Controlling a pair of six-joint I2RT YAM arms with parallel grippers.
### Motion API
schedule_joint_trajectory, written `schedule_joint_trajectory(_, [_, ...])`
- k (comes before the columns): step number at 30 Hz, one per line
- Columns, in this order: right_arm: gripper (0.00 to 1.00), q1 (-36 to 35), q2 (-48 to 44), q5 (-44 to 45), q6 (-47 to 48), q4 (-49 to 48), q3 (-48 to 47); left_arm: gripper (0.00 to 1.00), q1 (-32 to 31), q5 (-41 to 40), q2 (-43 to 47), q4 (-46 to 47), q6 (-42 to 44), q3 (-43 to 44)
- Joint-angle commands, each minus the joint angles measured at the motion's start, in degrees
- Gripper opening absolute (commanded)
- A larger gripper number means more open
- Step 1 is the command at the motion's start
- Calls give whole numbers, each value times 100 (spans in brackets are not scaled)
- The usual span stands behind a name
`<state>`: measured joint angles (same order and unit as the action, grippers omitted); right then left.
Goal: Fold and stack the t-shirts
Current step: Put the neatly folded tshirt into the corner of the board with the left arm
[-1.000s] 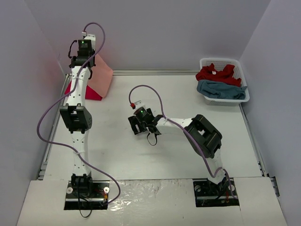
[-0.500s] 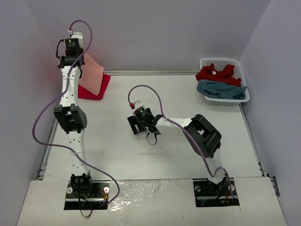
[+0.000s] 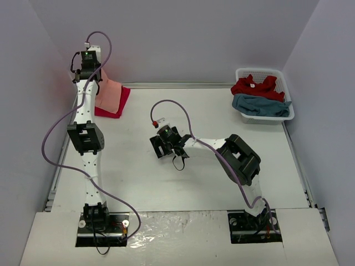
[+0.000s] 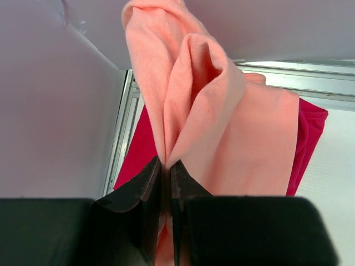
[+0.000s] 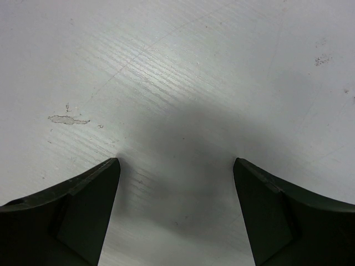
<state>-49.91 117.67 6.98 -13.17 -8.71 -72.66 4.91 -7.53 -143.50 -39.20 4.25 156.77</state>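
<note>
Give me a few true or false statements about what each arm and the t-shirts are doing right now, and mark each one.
1. The left gripper is shut on the salmon t-shirt, holding it up. True.
2. The right gripper holds a t-shirt. False: it is open and holds nothing, low over the table.
3. A crimson t-shirt lies on the table beneath the salmon one, at the far left. True.
4. The white basket is empty. False: it holds a red t-shirt and a teal t-shirt.
</note>
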Motion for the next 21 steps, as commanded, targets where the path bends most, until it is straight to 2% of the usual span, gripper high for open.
schedule_joint_trajectory(1, [80,-28,898,-426,148,1811,543,11,116,-100,103,106,49,381])
schedule_joint_trajectory(3, [80,-28,925,-443,157,1820,534,25,151,-178,68,106,76,381])
schedule_joint_trajectory(5, [80,-28,942,-452,157,1838,516,49,142,-388,24,123,93,372])
schedule_joint_trajectory(8, [80,-28,934,-461,157,1855,516,59,151,-600,76,114,59,407])
schedule_joint_trajectory(11, [80,-54,863,-479,157,1855,543,62,133,-540,305,123,-82,364])
schedule_joint_trajectory(16, [80,-150,653,-233,166,1873,551,69,-95,-662,1095,246,-135,-14])
schedule_joint_trajectory(19, [82,-247,346,-84,166,1943,464,80,-332,-759,1622,264,-214,-269])
schedule_joint_trajectory(21, [83,-317,170,74,139,1987,367,84,-429,-759,1938,1,-345,-243])
